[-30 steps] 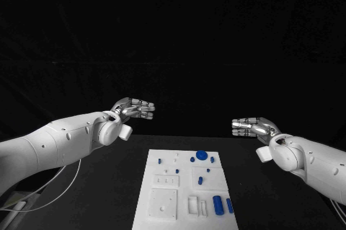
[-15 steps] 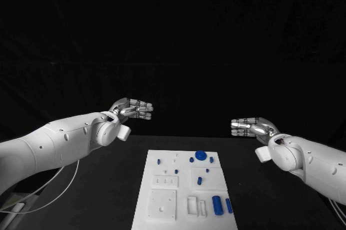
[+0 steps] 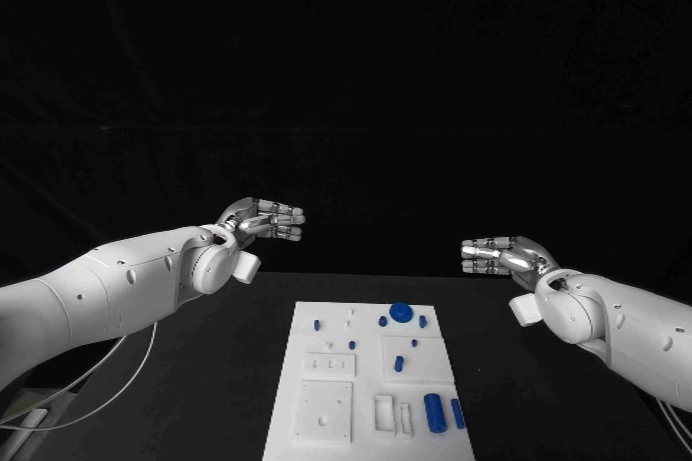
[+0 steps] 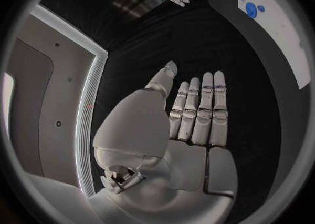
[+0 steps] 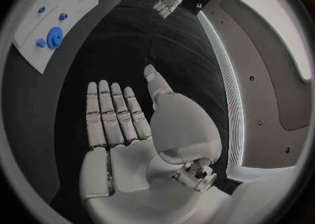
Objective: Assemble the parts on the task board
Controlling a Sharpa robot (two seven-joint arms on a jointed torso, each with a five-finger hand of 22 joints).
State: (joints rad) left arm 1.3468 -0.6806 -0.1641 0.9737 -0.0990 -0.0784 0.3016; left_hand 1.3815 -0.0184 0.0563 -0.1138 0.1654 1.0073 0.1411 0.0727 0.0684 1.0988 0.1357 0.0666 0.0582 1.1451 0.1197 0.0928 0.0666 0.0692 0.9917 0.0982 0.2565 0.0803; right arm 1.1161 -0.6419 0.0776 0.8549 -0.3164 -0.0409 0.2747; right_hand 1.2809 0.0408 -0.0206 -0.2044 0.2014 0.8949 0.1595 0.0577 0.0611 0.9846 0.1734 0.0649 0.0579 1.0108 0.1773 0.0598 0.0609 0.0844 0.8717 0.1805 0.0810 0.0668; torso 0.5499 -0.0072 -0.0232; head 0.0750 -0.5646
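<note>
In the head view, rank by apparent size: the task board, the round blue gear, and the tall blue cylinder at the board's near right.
1. Task board
2. Tall blue cylinder
3. Round blue gear, though it lies farther from the camera, so true size is unsure.

Hard plastic, bright metal, matt black ground.

Smooth white shells with a soft sheen on both arms; silvery, polished-looking metal on the left hand (image 3: 265, 221) and right hand (image 3: 505, 254), pale smoother pads along the fingers (image 4: 197, 111). Matt white on the task board (image 3: 372, 381), probably plastic, though hard to judge from here; glossy blue plastic on the parts (image 3: 402, 309). Dull, unreflective black on the table (image 3: 216, 381).
</note>
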